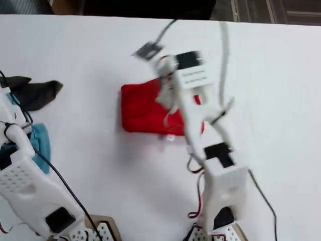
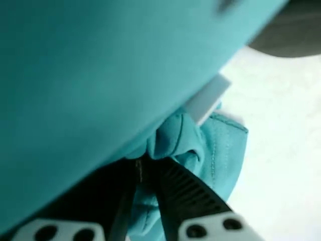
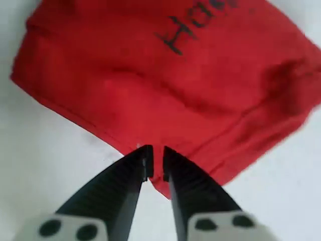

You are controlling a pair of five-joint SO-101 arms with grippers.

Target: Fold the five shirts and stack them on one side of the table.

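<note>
High view: the red shirt (image 1: 145, 110) lies folded in the middle of the table (image 1: 281, 75), its long axis running across the table from side to side. The right arm (image 1: 220, 186) stretches out over the shirt's near right part, so it is plainly the nearer of the 2 arms. At the left edge the left arm (image 1: 25, 181) stands by a teal shirt (image 1: 41, 143), with a dark shirt (image 1: 35, 93) just beyond it. That makes 3 shirts to be seen.

Left wrist view: the left gripper (image 2: 148, 160) is clamped on a bunch of the teal shirt (image 2: 100, 75), the cloth gathered at the tips and running down between the fingers. A white tag (image 2: 208, 100) sticks out of the fabric.

Right wrist view: the right gripper (image 3: 154, 163) hangs over a corner of the red shirt (image 3: 165, 85). Its fingers are all but together, with only a slit between them and no cloth seen inside. Nearly the whole shirt lies ahead of the tips, and the hem runs slantwise under them.

My judgement: if the red shirt is to join the pile on the left, the right arm must first grasp this hem.
</note>
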